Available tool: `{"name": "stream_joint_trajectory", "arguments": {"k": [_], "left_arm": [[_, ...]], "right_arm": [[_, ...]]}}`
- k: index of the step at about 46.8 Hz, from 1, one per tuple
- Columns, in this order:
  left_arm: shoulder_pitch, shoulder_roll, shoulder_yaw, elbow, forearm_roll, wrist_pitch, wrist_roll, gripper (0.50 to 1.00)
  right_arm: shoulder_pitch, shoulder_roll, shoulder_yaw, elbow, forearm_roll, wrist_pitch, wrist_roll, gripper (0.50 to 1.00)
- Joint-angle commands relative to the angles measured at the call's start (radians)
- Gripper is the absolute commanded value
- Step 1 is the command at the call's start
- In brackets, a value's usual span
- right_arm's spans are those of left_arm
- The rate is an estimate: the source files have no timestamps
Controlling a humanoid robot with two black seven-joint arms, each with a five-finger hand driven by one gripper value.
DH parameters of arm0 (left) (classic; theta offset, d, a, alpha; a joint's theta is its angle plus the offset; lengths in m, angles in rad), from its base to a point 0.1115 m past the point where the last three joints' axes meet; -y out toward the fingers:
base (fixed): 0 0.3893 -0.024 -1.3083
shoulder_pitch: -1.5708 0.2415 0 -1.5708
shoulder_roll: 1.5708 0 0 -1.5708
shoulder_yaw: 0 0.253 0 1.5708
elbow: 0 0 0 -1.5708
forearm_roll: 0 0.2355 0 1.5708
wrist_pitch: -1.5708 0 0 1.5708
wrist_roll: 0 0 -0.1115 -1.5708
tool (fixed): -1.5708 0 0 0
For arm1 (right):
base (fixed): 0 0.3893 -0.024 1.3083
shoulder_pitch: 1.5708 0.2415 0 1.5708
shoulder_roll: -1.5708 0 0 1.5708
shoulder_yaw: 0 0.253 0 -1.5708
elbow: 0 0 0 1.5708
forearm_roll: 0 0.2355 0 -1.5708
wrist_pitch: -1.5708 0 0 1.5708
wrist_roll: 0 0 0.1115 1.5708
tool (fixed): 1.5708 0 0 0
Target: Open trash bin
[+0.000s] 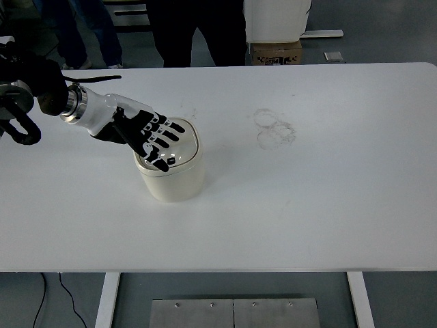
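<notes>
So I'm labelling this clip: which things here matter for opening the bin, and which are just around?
Part of the job:
- trash bin
- its lid
- left hand, fingers spread flat on the lid

Just around:
- ring stains on the table
- cardboard box
- people standing behind
</notes>
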Motion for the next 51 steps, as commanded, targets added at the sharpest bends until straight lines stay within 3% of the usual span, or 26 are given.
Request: {"name": "stream_joint_trajectory", "arguments": {"k": [1, 25, 37, 51], "left_arm": [[-0.006, 0.003, -0.005, 0.005, -0.003, 0.001, -0.002, 1.0], [-0.011, 0.014, -0.018, 0.159, -0.013, 0.005, -0.019, 1.0], [0.002, 0.015, -0.049, 0.258, -0.093, 0.027, -0.047, 1.0], [0.094, 0.046, -0.143, 0.393, -0.165, 0.067, -0.097, 1.0]], "right_arm": [[0.001, 0.0, 0.0, 0.0, 0.0, 0.0, 0.0, 0.991], [0.001, 0.0, 0.0, 0.0, 0.0, 0.0, 0.0, 0.991], [0.001, 0.0, 0.0, 0.0, 0.0, 0.0, 0.0, 0.991], [-0.001, 0.0, 0.0, 0.0, 0.0, 0.0, 0.0, 0.991]]}}
